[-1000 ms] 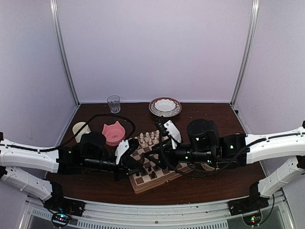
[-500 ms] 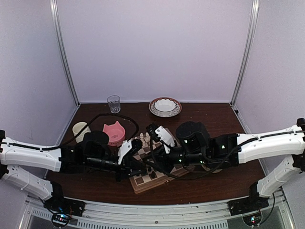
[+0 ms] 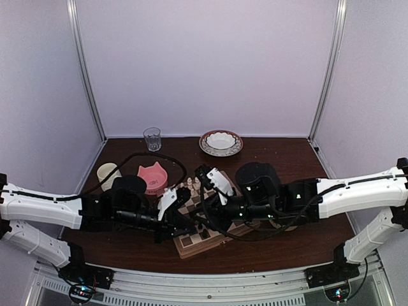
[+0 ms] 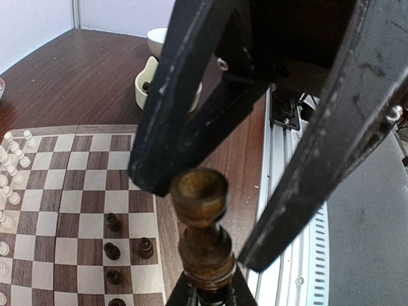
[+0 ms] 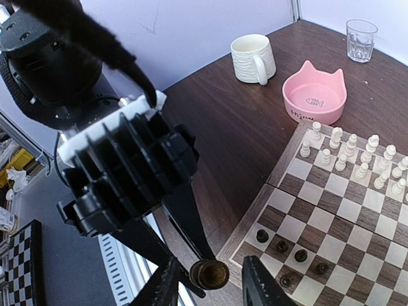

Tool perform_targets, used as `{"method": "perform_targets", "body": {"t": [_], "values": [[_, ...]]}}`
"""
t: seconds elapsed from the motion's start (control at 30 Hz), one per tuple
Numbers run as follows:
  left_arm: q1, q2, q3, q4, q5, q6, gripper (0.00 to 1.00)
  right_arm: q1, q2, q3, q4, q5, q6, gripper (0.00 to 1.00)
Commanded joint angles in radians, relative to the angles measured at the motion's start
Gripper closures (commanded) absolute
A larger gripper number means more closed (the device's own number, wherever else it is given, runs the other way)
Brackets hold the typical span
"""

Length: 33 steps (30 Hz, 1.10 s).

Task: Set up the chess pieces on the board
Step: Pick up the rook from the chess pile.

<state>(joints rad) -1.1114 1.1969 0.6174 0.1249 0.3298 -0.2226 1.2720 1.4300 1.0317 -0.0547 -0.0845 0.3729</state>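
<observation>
My left gripper (image 4: 207, 290) is shut on the base of a dark brown chess piece (image 4: 201, 229) and holds it in the air over the near left corner of the board (image 4: 83, 191). My right gripper (image 5: 210, 284) is open, with one finger on each side of that piece's top (image 5: 209, 274) and not touching it. The two grippers meet in the top view (image 3: 194, 220). Several dark pawns (image 5: 281, 245) stand on the board's near rows. The cream-white pieces (image 5: 357, 156) stand on the far rows.
A pink cat-shaped bowl (image 3: 152, 178) and a cream mug (image 3: 107, 173) stand left of the board. A glass (image 3: 152, 138) and a patterned plate with a white bowl (image 3: 220, 143) stand at the back. The metal rail runs along the table's near edge.
My right arm has moved left and brought its open fingers around the piece held by my left gripper. In the last half second almost nothing moved.
</observation>
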Motion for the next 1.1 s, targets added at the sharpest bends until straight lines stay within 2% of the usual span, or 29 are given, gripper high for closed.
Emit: {"method": "perform_targets", "body": {"t": [0.0,0.17,0.3,0.37,0.43,0.5,1.07], "values": [[0.003,0.009,0.035,0.016,0.011,0.014,0.98,0.004,-0.04,0.004,0.022,0.015,0.004,0.67],[0.002,0.012,0.036,0.016,0.011,0.016,0.98,0.003,-0.041,-0.002,0.027,0.012,0.007,0.8],[0.003,0.015,0.038,0.016,0.01,0.016,0.98,0.003,-0.042,-0.004,0.027,0.008,0.008,0.82],[0.002,0.014,0.038,0.016,0.011,0.016,0.99,0.004,-0.041,-0.002,0.023,0.007,0.006,0.77],[0.003,0.013,0.038,0.015,0.011,0.016,0.98,0.004,-0.037,0.001,0.015,0.013,0.007,0.63],[0.002,0.011,0.037,0.015,0.011,0.016,0.99,0.004,-0.035,0.001,0.013,0.019,0.006,0.59],[0.003,-0.002,0.033,0.017,0.017,0.014,0.98,0.002,-0.001,0.001,0.008,0.045,0.006,0.6]]}}
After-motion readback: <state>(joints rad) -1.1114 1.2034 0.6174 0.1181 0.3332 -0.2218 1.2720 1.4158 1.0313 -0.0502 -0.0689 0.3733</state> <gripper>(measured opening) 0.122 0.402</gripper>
